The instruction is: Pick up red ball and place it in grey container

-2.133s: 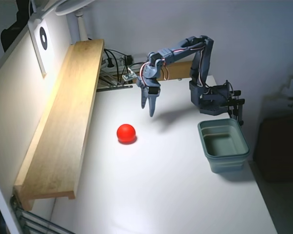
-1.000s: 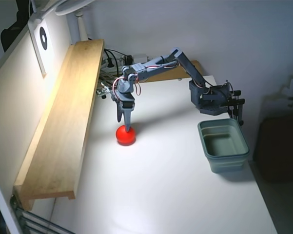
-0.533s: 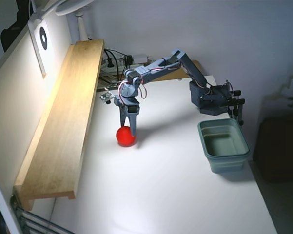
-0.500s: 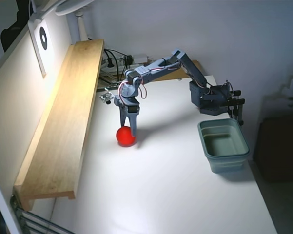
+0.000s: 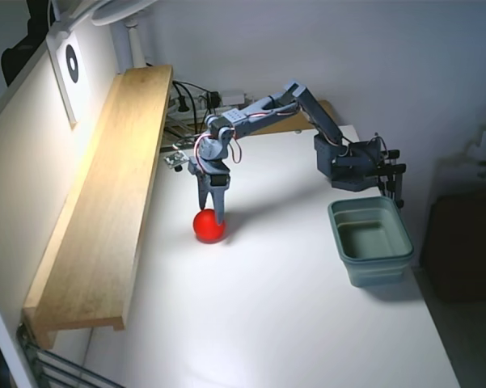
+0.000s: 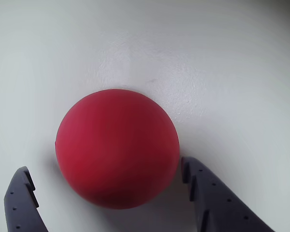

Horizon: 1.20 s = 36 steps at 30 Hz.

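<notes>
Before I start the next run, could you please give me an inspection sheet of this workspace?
Surface: white table, matte, bare around the job's things.
Job's things: red ball rests on the table near the wooden shelf; grey container stands apart on the right of the fixed view, nothing seen inside.
Clutter: nothing seen on the open table.
Hand: hand is low over the ball, fingers open, one either side of it; in the wrist view the right finger looks at or near its surface, the left one stands clear.
Cables: wires and a power strip behind the arm.
Surroundings: long wooden shelf along the left wall, lamp above.
</notes>
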Motion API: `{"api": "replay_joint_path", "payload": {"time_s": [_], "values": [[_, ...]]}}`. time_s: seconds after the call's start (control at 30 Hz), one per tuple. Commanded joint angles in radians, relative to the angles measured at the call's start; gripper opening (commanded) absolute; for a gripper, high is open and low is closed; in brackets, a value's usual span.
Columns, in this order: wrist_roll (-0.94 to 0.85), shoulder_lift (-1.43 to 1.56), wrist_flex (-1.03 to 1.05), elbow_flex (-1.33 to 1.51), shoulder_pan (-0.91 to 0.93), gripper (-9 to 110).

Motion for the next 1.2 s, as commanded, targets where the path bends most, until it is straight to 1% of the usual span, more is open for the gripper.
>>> {"api": "replay_joint_path", "payload": {"time_s": [0.0, 0.5, 1.17], "values": [[0.002, 0.027, 0.006, -0.042, 0.014, 38], [0.002, 0.026, 0.005, -0.042, 0.014, 38], [0.002, 0.035, -0.164, 0.136, 0.014, 38]]}}
